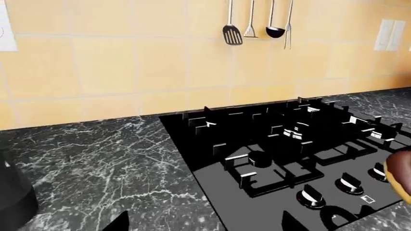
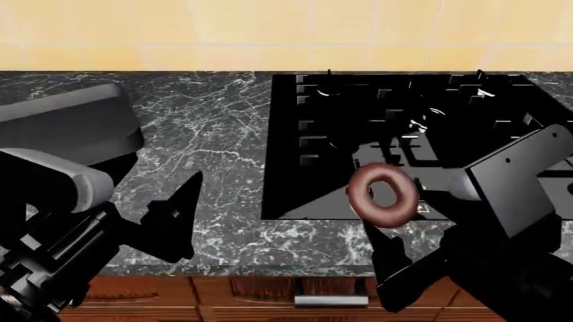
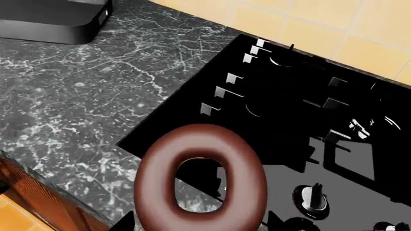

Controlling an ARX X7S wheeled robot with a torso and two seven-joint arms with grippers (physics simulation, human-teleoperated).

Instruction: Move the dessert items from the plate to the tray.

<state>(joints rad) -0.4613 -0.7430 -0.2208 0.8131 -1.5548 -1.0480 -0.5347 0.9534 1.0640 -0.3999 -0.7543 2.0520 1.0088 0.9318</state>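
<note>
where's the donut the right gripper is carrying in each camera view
Head view: donut at center right, over the stovetop's front edge.
Right wrist view: donut fills the lower middle.
Left wrist view: only a sliver of the donut at the right edge.
Shared landmark: the black stovetop.

The light is bright and even in all three views, with no blur. The stovetop (image 2: pixel 412 134) is glossy black and shows small white highlights on its grates, while the marble counter (image 2: pixel 224 134) carries only weak, soft shadows near the arms.
</note>
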